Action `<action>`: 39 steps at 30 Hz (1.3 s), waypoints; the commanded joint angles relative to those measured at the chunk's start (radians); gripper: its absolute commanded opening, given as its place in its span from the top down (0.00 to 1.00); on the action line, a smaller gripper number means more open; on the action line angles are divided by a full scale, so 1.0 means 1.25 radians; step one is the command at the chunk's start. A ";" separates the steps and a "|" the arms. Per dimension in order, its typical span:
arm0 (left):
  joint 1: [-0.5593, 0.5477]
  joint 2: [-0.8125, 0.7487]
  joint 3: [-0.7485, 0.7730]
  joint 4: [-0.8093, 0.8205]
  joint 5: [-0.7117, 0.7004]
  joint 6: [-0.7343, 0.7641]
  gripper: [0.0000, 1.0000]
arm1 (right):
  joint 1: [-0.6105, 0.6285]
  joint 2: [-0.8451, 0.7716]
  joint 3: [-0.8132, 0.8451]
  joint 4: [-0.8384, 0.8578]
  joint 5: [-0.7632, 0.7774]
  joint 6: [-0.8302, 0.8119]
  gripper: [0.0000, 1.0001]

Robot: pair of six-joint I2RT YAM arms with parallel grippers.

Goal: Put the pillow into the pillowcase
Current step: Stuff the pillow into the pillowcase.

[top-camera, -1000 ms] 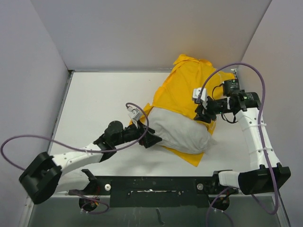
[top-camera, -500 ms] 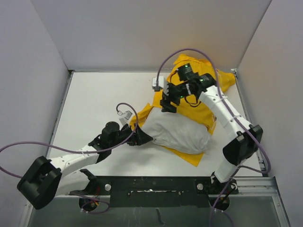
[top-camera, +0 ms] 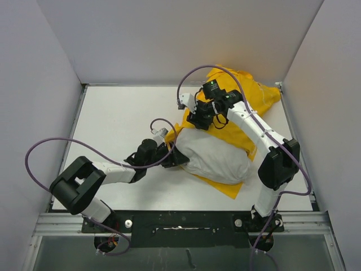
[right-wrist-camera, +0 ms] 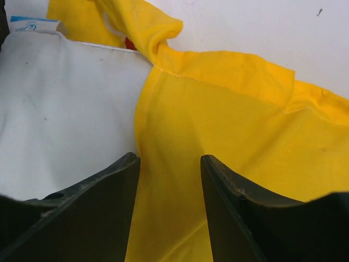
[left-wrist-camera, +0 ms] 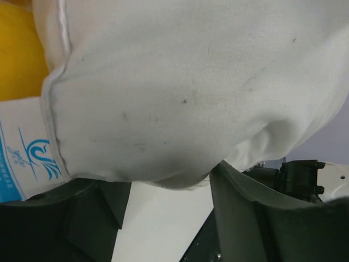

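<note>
"At the plump white fabric pillow's [top-camera: 217, 158] left end — is the left gripper [top-camera: 180, 158] pinching?"
"Cannot tell; it straddles that end. Right gripper [right-wrist-camera: 169, 159], jaws spread, stands at the pillow's far edge over the bright yellow pillowcase [top-camera: 255, 90] half-covering it."

Pillow [top-camera: 217, 158] apparently partway in pillowcase [top-camera: 255, 92], on table [top-camera: 124, 113].

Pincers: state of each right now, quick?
Left pincer: open, jaws either side of the pillow edge.
Right pincer: open over the pillowcase, holding nothing.
</note>
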 commanded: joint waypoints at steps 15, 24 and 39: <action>-0.002 0.153 0.073 0.538 -0.038 0.264 0.65 | -0.004 -0.011 0.093 -0.092 -0.354 0.054 1.00; -0.010 0.258 0.051 0.666 -0.040 0.236 0.69 | -0.024 -0.096 0.013 -0.027 -0.147 0.056 0.48; -0.020 0.314 0.054 0.703 -0.024 0.276 0.72 | -0.046 -0.030 -0.002 -0.009 0.006 0.052 0.90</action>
